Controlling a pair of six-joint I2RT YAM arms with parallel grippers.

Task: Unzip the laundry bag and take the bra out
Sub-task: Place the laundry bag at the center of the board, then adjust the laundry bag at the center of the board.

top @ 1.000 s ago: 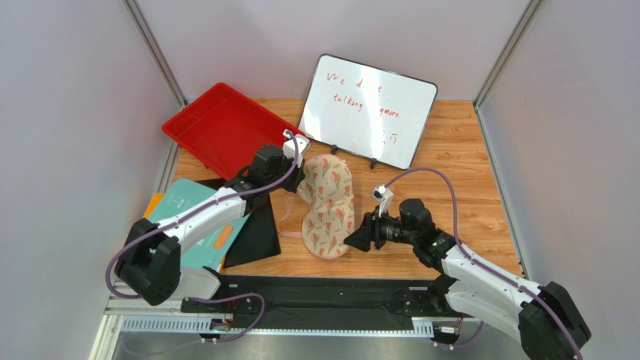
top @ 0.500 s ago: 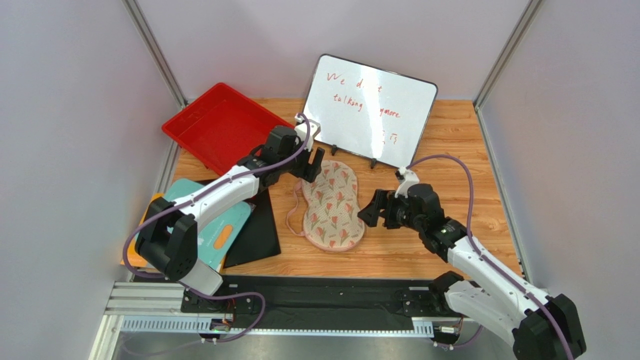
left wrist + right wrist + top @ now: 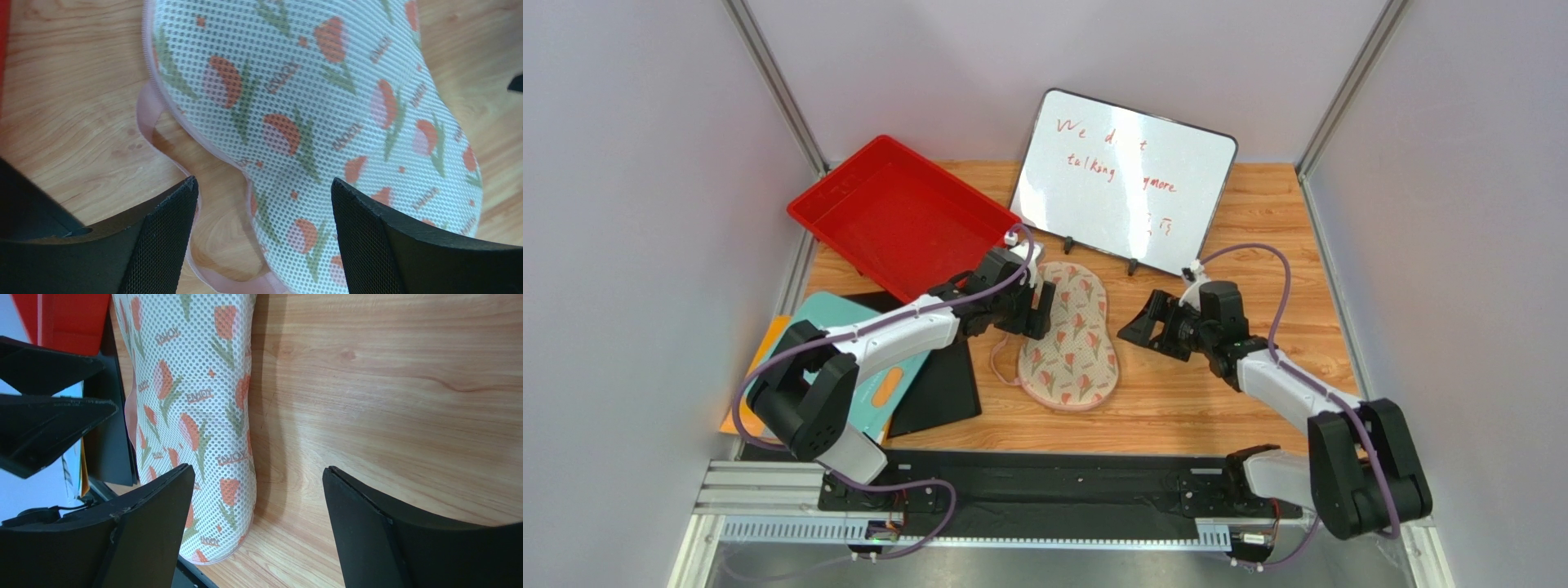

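top external view: the flat peanut-shaped cream mesh laundry bag with an orange-red tulip print (image 3: 1071, 339) lies on the light wooden table (image 3: 1259, 245), near its middle and just in front of the white dry-erase board with red writing (image 3: 1124, 178). its thin pink fabric loop (image 3: 1001, 363) trails off its left edge onto the wood. the left gripper (image 3: 1041, 310) sits at the bag's upper left edge, fingers spread and holding nothing. the right gripper (image 3: 1146, 328) sits just right of the bag, apart from it, fingers likewise spread and empty. a red plastic tray (image 3: 891, 208) lies at the far left, and teal boards (image 3: 830, 337) overlap a black sheet (image 3: 946, 386) at the near left.

left wrist view: the left gripper (image 3: 264, 239) stands released, its two black fingers (image 3: 159, 245) wide apart. the laundry bag (image 3: 319, 104) fills the upper right, and its pink-edged rim runs through the gap between the fingers. whether the fingers touch the fabric cannot be told. the pink loop (image 3: 150, 122) curves along the wood beside the rim.

right wrist view: the right gripper (image 3: 261, 527) is released too, its black fingers (image 3: 393, 533) spread over bare wood. the laundry bag (image 3: 196, 416) lies flat towards the left finger, and the left gripper's dark fingers (image 3: 49, 416) show beyond it.
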